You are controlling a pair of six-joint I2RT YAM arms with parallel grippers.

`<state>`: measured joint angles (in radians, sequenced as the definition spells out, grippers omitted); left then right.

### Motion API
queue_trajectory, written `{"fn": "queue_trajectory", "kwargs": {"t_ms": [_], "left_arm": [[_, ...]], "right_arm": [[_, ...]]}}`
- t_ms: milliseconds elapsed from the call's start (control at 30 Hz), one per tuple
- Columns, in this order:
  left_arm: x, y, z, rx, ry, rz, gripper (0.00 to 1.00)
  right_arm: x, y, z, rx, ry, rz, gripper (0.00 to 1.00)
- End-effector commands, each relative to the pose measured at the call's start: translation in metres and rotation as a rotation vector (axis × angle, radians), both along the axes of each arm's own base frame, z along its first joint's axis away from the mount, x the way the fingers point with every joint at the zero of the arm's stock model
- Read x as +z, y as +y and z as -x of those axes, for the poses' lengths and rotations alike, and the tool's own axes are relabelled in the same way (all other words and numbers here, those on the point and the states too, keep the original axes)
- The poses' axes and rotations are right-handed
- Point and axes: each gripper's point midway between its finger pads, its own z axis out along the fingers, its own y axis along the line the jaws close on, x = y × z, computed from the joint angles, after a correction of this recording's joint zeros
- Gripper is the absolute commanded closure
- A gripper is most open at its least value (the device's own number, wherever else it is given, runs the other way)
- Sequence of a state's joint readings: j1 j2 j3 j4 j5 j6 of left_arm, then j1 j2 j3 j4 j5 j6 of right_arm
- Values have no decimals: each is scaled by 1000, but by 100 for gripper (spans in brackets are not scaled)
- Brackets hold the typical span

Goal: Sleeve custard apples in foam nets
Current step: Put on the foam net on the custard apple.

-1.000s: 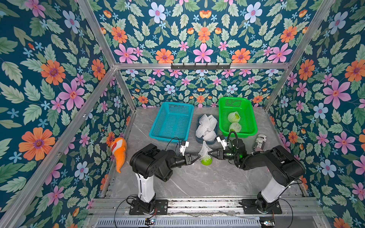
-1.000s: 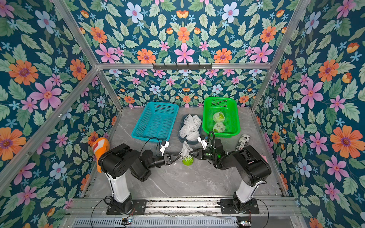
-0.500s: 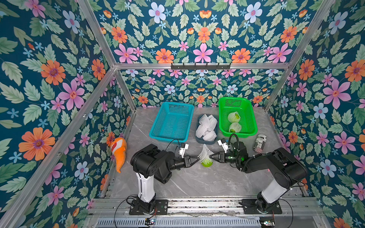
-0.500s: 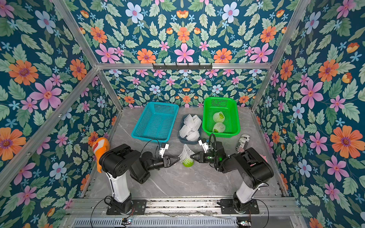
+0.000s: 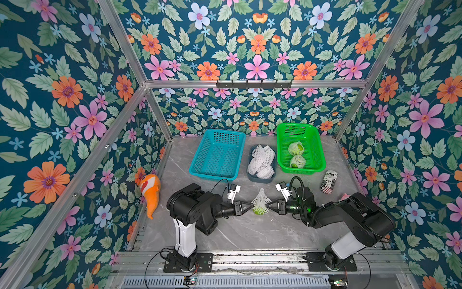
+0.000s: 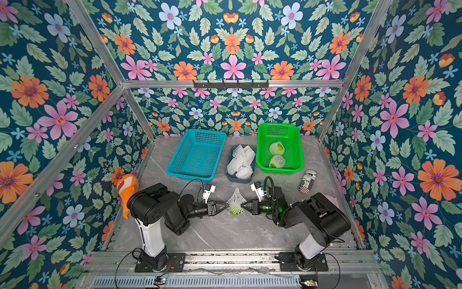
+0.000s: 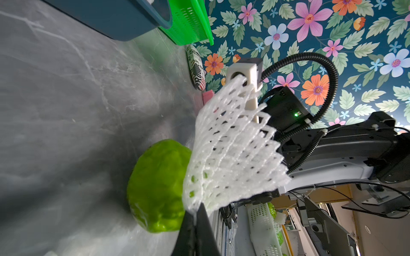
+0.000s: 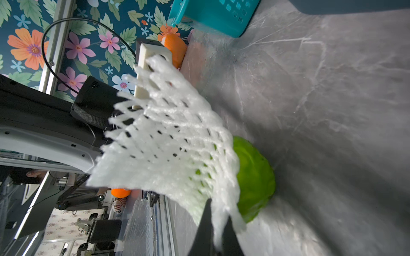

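Net (image 5: 260, 201) drapes custard apple (image 5: 258, 212) between left end effector (image 5: 251, 205) and right end effector (image 5: 267, 206), both clamped on net.

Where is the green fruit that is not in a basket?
In a top view, the fruit sits on the table in the middle, between the left claw and right claw, partly under the white net they pinch.

This is a robotics lab test cell: silver aluminium frame bars (image 5: 180, 83) hold flat panels (image 5: 257, 37) printed with teal floral wallpaper around a grey marble-look tabletop (image 5: 250, 232). At the lower edge of both top views, two black-and-white robot arms (image 5: 185, 235) are bolted to a slotted metal rail (image 5: 250, 259).
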<state>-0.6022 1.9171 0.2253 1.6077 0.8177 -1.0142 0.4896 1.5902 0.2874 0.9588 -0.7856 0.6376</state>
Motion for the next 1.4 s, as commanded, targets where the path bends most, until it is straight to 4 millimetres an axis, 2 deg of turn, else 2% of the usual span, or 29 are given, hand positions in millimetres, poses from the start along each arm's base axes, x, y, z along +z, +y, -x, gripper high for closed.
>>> {"fn": "queue_trajectory", "kwargs": {"t_ms": [0, 267, 433, 633, 1000, 1133, 1367], "left_arm": [[18, 0, 2, -14, -108, 48, 99], [13, 1, 6, -22, -102, 36, 99], [9, 1, 8, -28, -96, 28, 99], [3, 2, 9, -29, -80, 17, 100], [-6, 8, 13, -17, -68, -11, 100], [-6, 12, 14, -1, -70, -17, 100], [-17, 19, 11, 26, -32, -42, 100]], "right_arm": [[-4, 0, 0, -12, -45, 45, 100], [-10, -1, 8, -17, -41, 70, 100], [-19, 9, 18, 30, -23, 91, 100], [-33, 9, 16, 11, 16, 74, 100], [-16, 11, 17, 3, -38, -21, 100], [-19, 12, 22, 23, -39, -14, 100], [-27, 15, 17, 23, -22, 32, 100]]}}
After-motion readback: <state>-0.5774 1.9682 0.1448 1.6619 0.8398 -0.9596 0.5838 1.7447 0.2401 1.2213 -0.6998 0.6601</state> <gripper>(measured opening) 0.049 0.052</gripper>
